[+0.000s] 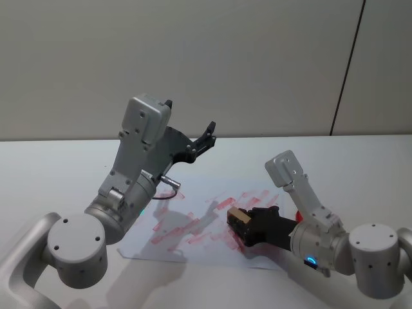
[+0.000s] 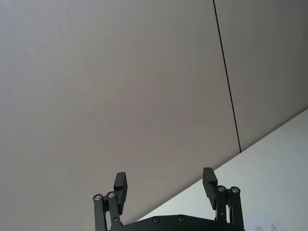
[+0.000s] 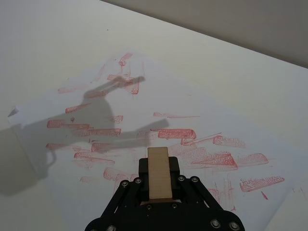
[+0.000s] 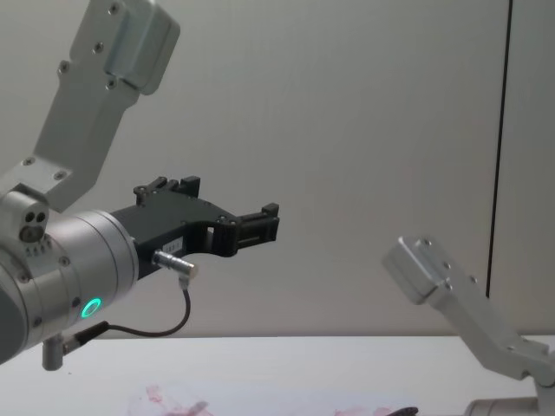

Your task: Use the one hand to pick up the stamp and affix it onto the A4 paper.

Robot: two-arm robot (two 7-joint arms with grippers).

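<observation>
We are holding the stamp [image 1: 236,215] in our right gripper [image 3: 159,166], whose jaws are closing snugly on the two sides of the little wooden block, with its far end sticking out past the fingertips. The block is sitting low over the right-hand part of the paper [image 1: 212,251], among the smeared red prints that are already covering much of the sheet. We cannot tell whether its inked face is pressing on the sheet or hovering just above it.

By our reckoning, the picking-up part is done, since the stamp is off the surface [image 1: 360,161] and in our grasp above the sheet. What is left is a firm press down onto the paper, if that is not happening right now, and then a lift away to leave a clean mark.

Our left gripper [image 2: 164,183] is idling, raised high above the left side of the sheet, with its jaws spread wide and gripping nothing.
</observation>
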